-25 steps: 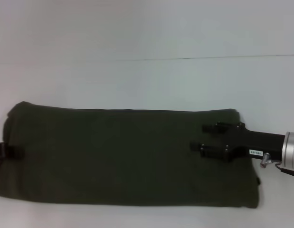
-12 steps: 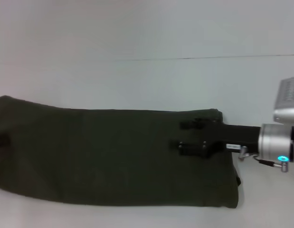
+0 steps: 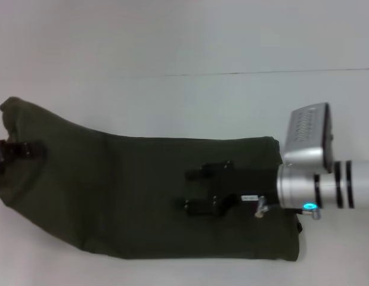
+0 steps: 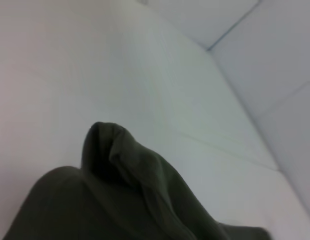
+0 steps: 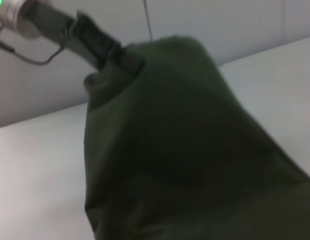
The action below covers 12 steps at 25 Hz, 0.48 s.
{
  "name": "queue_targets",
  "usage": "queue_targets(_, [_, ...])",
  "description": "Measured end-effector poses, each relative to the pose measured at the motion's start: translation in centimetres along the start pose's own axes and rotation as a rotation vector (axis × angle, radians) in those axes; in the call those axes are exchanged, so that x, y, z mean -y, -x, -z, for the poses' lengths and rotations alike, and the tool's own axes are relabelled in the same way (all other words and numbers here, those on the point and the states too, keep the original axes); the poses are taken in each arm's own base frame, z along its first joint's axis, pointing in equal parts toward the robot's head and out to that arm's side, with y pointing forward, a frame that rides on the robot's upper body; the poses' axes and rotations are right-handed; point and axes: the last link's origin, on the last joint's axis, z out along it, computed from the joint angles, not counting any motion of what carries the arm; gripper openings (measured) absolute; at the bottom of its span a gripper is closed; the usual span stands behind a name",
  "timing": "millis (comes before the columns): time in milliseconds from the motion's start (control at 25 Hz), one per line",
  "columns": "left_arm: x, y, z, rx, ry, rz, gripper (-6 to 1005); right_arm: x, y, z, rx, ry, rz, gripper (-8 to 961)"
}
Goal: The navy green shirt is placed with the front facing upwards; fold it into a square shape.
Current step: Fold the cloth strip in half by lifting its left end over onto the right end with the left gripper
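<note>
Both grippers are at one long band of cloth: the navy green shirt (image 3: 142,196), a large dark olive cotton T-shirt already folded lengthwise, lies across the pale white counter (image 3: 184,42) with its long axis running from the robot's left to its right. No chest lettering shows.

The left gripper (image 3: 11,150) is at the far left end, its black fingers clenched on the shirt's end, which is lifted off the counter so that this end rises into a peak; in the right wrist view the same gripper (image 5: 97,42) is seen farther off, pinching the raised bunch of fabric. The left wrist view shows only the gathered cloth hanging just below it.

The right gripper (image 3: 203,187) reaches in from the right, its black fingers spread apart and lying low over the middle of the band, grasping nothing as far as can be seen.

Judged from this, the held end lies well to the left of the right gripper's fingers, and the fold would carry it along the long axis toward the right end. The left arm, nearer that end, would carry it.
</note>
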Motion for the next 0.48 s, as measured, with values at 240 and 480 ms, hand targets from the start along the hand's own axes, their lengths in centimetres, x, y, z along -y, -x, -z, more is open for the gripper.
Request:
queue_targets(240, [-1.9, 0.0, -0.5, -0.042, 0.137, -0.033, 170, -0.5, -0.1, -2.1, -0.045, -0.002, 0.012, 759])
queue_targets(480, [-3.1, 0.2, -1.4, -0.036, 0.202, -0.056, 175, -0.9, -0.2, -3.1, -0.062, -0.013, 0.008, 759])
